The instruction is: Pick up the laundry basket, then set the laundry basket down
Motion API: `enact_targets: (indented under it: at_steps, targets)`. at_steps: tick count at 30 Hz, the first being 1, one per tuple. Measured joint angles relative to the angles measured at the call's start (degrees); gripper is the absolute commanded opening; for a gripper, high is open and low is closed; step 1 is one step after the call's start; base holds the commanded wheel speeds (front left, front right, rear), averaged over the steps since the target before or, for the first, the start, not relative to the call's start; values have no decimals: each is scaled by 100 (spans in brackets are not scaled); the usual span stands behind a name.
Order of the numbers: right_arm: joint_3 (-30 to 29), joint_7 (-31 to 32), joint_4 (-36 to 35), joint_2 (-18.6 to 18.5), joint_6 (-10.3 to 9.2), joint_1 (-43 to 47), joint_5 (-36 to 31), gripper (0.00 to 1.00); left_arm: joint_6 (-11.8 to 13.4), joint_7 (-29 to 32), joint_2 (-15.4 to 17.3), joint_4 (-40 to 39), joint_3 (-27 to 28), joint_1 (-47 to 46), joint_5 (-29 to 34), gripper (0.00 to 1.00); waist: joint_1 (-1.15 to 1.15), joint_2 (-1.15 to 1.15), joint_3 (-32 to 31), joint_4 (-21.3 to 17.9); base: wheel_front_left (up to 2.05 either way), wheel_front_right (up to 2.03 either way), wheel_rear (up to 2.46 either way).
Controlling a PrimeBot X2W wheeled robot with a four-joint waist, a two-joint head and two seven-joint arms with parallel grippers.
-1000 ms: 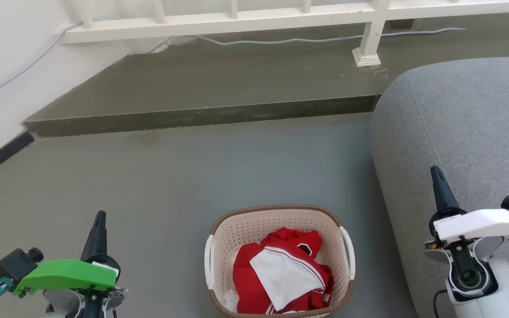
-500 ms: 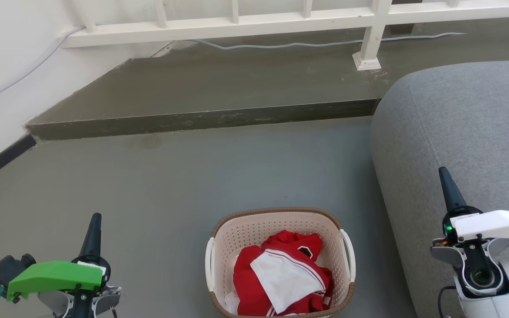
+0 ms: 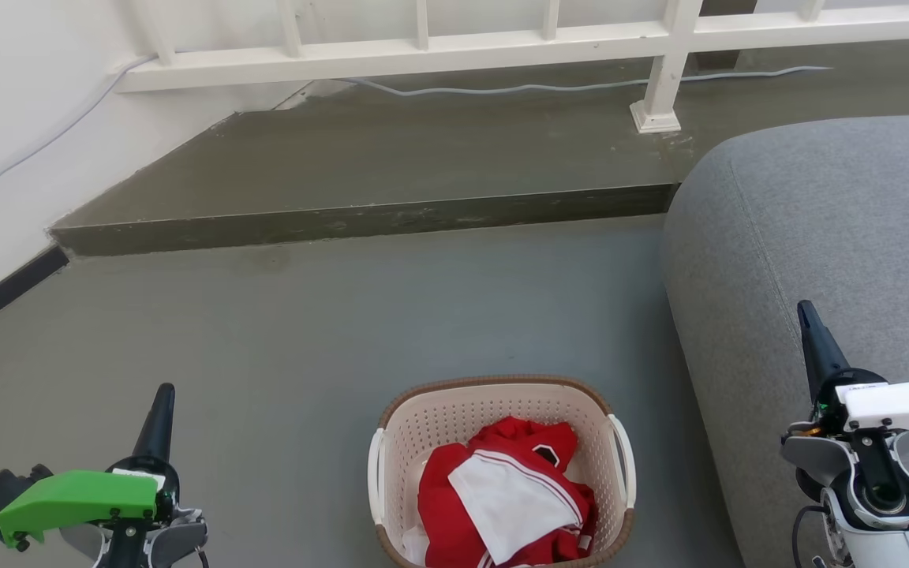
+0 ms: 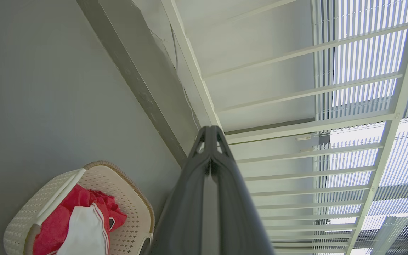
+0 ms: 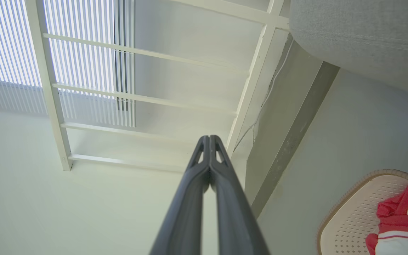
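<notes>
The laundry basket [image 3: 494, 404], cream perforated plastic with a brown rim and white side handles, stands on the grey floor at the bottom middle of the head view, holding red and white clothes [image 3: 502, 497]. It also shows in the left wrist view [image 4: 126, 187] and the right wrist view [image 5: 352, 212]. My left gripper [image 3: 164, 392] is shut and empty, well left of the basket. My right gripper [image 3: 804, 309] is shut and empty, off to the right over the sofa. In the wrist views the left gripper [image 4: 210, 128] and right gripper [image 5: 209, 137] have their fingers pressed together.
A grey sofa [image 3: 833, 229] fills the right side, close beside the basket. A raised concrete step [image 3: 375, 217] crosses the floor ahead, with a white railing [image 3: 502, 43] and a cable [image 3: 549, 85] behind it. A white wall [image 3: 5, 134] runs along the left.
The whole view has shifted down a little, so the camera moved. Both grippers sit lower and further outward in the view. The basket stays on the floor.
</notes>
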Motion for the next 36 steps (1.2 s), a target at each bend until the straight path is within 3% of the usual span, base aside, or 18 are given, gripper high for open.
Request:
enact_targets:
  at_steps: [17,36]
  targets:
    - [-293,330,-1,38,51,5,1261,0,-44,301,8,43,190,-6,-1111,0,0,0,-78,15,0,0,0]
    - [-303,341,-3,47,51,8,1281,0,-44,301,8,45,201,-7,-1120,0,0,0,-78,15,0,0,0]
